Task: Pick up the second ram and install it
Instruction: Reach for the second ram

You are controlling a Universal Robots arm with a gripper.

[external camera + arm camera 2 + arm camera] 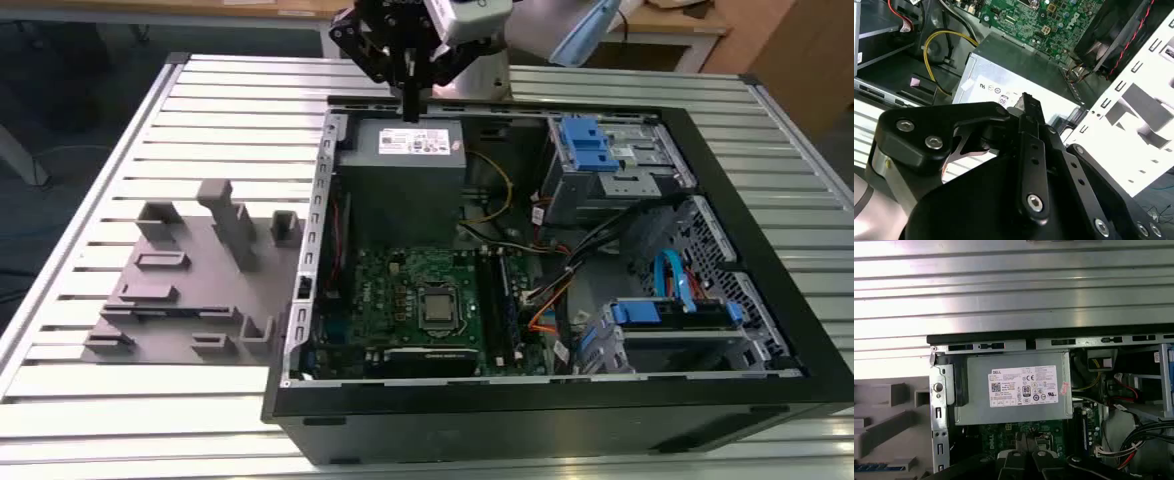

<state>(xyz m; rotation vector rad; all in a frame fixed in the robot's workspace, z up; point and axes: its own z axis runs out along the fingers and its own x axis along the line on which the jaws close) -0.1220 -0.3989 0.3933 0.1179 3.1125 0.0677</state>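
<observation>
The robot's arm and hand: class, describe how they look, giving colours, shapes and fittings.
The hand is matte black, built of hinged flat links with rounded ends, joined by silver screw heads that stand out in the second wrist view. Above it sits a pale grey wrist block, and the arm behind is smooth silver-grey tubing with a light blue joint cap.

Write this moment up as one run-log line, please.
gripper: shut, over power supply | held item: cannot tell | case: open | fixture: exterior view's left of case
</observation>
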